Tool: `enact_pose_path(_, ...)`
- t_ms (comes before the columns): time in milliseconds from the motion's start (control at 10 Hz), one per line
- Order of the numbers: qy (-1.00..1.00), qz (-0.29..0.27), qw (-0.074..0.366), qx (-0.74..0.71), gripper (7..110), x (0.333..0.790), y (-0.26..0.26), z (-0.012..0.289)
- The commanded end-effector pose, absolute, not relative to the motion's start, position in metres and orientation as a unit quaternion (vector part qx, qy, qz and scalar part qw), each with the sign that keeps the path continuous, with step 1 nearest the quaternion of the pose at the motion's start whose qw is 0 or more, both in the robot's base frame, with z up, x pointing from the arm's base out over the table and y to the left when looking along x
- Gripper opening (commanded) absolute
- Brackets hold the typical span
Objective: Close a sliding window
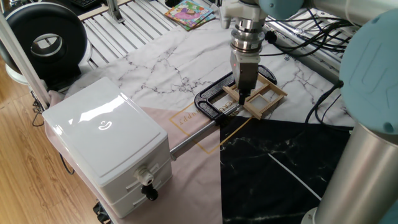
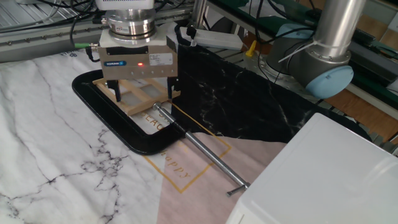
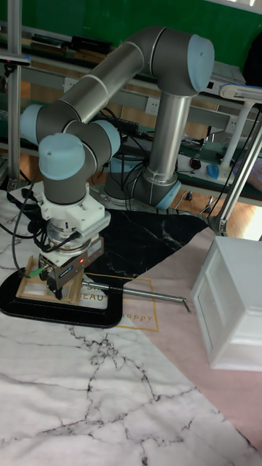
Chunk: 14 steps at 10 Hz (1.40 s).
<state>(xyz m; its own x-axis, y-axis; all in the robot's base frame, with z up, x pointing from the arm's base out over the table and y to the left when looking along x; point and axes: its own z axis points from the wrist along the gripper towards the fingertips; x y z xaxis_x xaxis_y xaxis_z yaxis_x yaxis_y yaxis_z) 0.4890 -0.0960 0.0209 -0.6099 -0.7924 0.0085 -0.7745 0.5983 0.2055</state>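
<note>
Pincer spread open straddles the sliding window.

Light wooden floor beside the table; a green wall behind metal shelving; a black round fan nearby.

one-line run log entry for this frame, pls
phase: opening gripper | gripper: open, fingers straddling the sash | sliding window: sash in wooden frame | contact: cannot tell | white box: untouched
</note>
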Motion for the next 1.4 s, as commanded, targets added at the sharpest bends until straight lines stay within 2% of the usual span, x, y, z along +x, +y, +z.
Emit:
enact_pose_path(0,-0.892,-0.103,0.077,0.433,88,0.480,-0.104,0.022)
enact_pose_path(300,-0.891,-0.120,0.086,0.430,88,0.475,-0.108,0.020)
enact_pose_path(400,-0.889,-0.145,0.105,0.421,88,0.462,-0.103,0.025)
enact_pose_path(600,-0.890,-0.160,0.129,0.407,88,0.449,-0.104,0.028)
enact_pose_path(1300,-0.895,-0.141,0.125,0.404,88,0.462,-0.113,0.020)
